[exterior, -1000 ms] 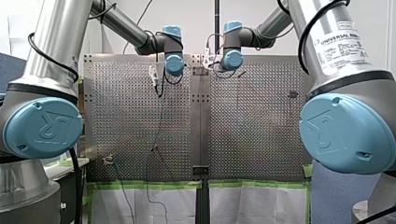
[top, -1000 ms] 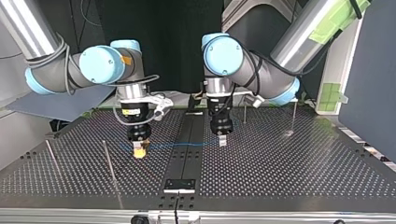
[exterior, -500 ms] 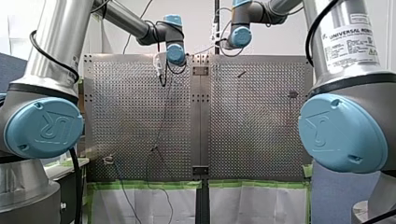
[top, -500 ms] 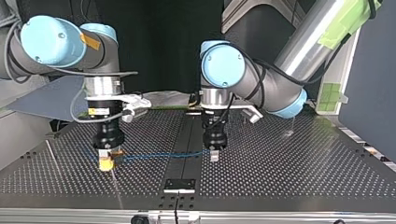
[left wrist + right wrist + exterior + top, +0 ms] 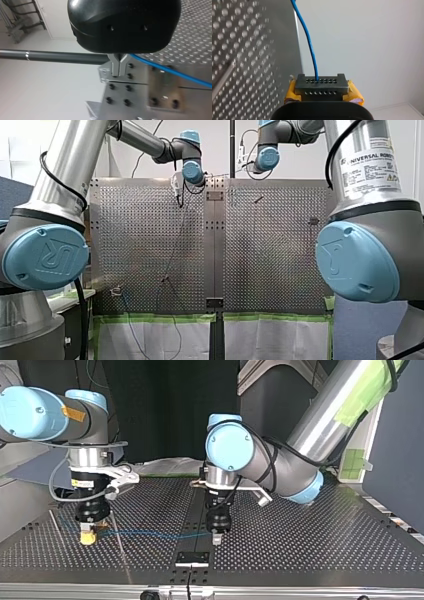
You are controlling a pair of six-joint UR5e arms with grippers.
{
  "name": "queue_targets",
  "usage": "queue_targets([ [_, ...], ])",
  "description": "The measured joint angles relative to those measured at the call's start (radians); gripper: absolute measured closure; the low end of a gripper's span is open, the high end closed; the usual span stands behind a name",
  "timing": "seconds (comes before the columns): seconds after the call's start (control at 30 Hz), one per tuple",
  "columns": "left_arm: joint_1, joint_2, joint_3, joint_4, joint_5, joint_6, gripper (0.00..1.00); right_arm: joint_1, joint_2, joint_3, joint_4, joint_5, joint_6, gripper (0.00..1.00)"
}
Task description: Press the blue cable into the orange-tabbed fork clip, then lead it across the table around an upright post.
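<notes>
A thin upright metal post (image 5: 120, 542) stands on the perforated metal surface (image 5: 310, 540). In the top view my right claw (image 5: 88, 536) hangs just to the post's left, close to the surface. Its yellow pads (image 5: 291, 90) are closed on the thin blue cable (image 5: 150, 534), which comes out between them through a black perforated block (image 5: 321, 86). My left claw (image 5: 216, 538) is well to the post's right. Its metal fingers (image 5: 115, 68) are pressed together, with the cable leaving from just behind them, so it grips the cable too. The cable runs nearly level between the two claws, close to the surface, and crosses the post. Whether it passes before or behind the post I cannot tell.
</notes>
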Motion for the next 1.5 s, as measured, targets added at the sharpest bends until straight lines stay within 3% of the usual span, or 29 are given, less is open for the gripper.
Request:
queue_targets([
  [0.3,-0.016,-0.032,0.087,-0.041,0.022,0.0,1.0,-0.08,-0.002,0.0,0.022,-0.032,0.006,1.0],
  [0.4,-0.032,-0.057,0.114,-0.066,0.021,0.001,1.0,-0.096,-0.002,0.0,0.023,-0.036,0.005,1.0],
  [1.1,-0.122,-0.247,0.305,-0.175,0.019,-0.009,1.0,-0.141,0.005,0.0,0.023,-0.038,0.004,1.0],
  [1.5,-0.155,-0.348,0.425,-0.186,0.019,-0.025,1.0,-0.171,0.038,-0.001,0.022,-0.039,0.004,1.0],
])
